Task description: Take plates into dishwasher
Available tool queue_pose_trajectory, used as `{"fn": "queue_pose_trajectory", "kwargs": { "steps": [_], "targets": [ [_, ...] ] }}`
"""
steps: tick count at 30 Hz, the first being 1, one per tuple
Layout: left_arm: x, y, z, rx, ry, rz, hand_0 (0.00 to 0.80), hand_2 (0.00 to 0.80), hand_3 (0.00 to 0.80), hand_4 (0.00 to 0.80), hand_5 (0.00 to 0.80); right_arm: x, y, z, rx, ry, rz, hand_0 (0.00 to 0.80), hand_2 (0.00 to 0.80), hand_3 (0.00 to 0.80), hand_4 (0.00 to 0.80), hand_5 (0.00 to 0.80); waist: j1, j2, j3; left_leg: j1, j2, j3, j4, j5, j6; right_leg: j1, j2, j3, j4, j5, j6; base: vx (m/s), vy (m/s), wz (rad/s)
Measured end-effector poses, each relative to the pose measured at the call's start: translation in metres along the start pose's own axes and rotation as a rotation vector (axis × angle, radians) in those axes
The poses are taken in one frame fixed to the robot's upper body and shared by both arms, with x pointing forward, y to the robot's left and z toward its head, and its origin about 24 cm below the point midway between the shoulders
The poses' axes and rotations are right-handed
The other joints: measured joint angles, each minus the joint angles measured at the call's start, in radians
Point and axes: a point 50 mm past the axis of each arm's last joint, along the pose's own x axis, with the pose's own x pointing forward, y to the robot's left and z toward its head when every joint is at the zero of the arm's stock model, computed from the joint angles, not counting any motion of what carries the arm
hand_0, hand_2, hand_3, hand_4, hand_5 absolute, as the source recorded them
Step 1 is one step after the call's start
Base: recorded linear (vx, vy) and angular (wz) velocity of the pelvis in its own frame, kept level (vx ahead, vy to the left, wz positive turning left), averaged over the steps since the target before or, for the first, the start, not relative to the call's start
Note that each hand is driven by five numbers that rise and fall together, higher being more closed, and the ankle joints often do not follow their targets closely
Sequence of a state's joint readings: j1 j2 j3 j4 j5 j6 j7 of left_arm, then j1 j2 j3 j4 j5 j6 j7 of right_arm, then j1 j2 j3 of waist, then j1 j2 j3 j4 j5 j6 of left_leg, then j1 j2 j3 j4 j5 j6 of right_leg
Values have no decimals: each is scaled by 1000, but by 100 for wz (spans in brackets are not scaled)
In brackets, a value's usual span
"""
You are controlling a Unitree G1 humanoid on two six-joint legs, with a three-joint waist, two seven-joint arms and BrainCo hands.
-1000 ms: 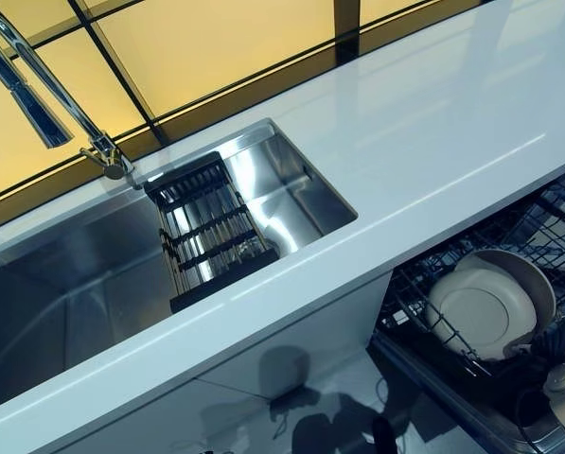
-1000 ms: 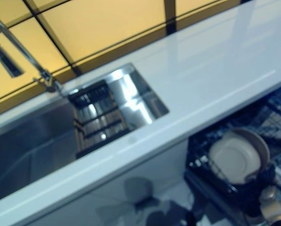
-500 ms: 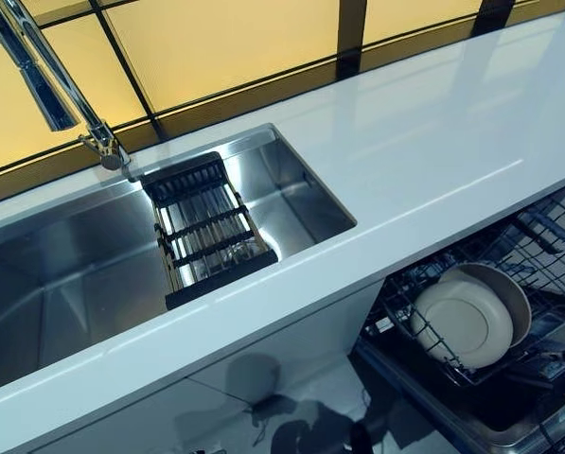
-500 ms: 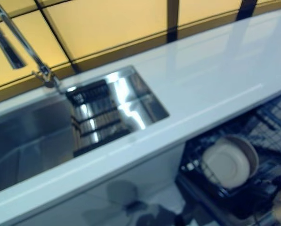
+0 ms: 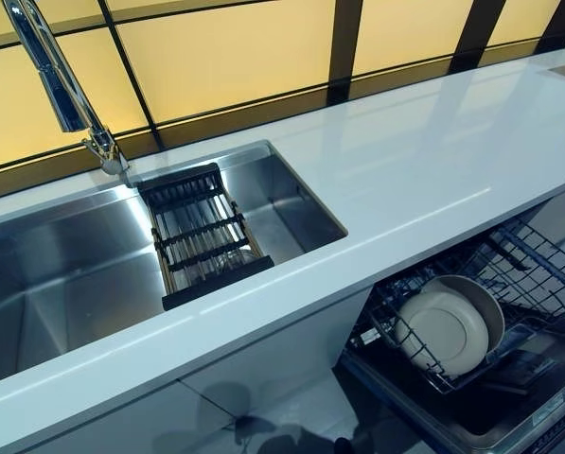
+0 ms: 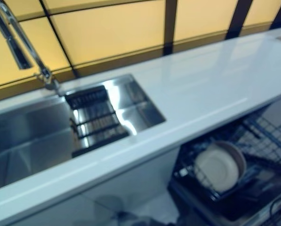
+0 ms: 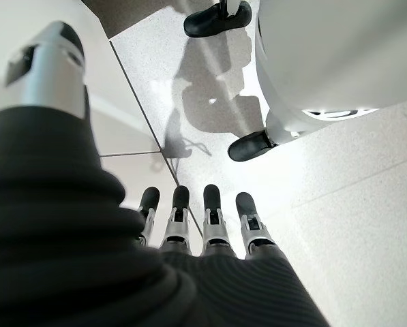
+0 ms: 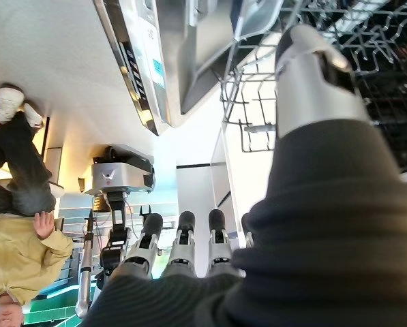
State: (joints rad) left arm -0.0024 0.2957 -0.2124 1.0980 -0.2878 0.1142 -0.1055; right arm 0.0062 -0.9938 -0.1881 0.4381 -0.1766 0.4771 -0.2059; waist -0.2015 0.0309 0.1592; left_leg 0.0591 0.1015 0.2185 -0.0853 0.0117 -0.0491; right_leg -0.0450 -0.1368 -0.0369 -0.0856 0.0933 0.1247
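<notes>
Two plates [image 5: 445, 331] stand upright in the dishwasher rack [image 5: 538, 274], low on the right under the white surface [image 5: 424, 151]. Left hand [image 7: 189, 225] and right hand [image 8: 183, 252] hang straight-fingered, holding nothing. No further plate shows; loading looks finished, so next likely comes sliding the rack in.

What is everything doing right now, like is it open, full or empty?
Dishwasher rack: pulled out, open.
Plates: standing on edge in the rack.
Sink: no plates or water visible.
Drainer basket: sitting in the sink, empty.
Faucet: no water running.
Left hand: open, holding nothing.
Right hand: open, holding nothing.
</notes>
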Motion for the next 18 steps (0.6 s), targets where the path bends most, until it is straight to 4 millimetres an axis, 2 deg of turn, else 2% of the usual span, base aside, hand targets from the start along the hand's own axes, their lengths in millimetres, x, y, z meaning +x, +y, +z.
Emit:
{"fn": "queue_pose_trajectory", "kwargs": {
  "steps": [5, 9, 13, 18],
  "targets": [
    [0, 4, -11, -7, 74, 50, 0, 0, 0, 0, 0, 0, 0, -1, 0, 1, 1, 0, 0, 0, 0, 0, -2, -7, -41, 3, 0, 2, 0, -2, -3, 1, 0, 2, 0, 0, 0, -9, 53, -2],
    [-1, 9, -16, 71, 130, 88, 0, 0, 0, 0, 0, 0, 0, 1, 6, -7, 2, 0, 0, 0, 0, 0, -1, -16, -55, 18, 0, 3, -1, -5, -7, 14, 1, 5, -1, 0, 0, -13, 48, -2],
    [-3, 17, -24, 244, 213, 126, 0, 0, 0, 0, 0, 0, 0, 2, 17, -9, 5, 0, 0, 0, 0, 0, -1, -18, -75, 22, 0, 11, 0, -7, -10, 14, 2, 13, 0, 0, 0, -21, 48, -5],
    [-7, 32, -29, 257, 296, 169, 0, 0, 0, 0, 0, 2, -3, 6, 29, -13, -5, 0, 0, 0, 0, 0, 1, -20, -80, 35, 0, 24, 0, -10, -14, 19, 3, 25, 0, 0, 0, -47, 64, -8]
  ]
}}
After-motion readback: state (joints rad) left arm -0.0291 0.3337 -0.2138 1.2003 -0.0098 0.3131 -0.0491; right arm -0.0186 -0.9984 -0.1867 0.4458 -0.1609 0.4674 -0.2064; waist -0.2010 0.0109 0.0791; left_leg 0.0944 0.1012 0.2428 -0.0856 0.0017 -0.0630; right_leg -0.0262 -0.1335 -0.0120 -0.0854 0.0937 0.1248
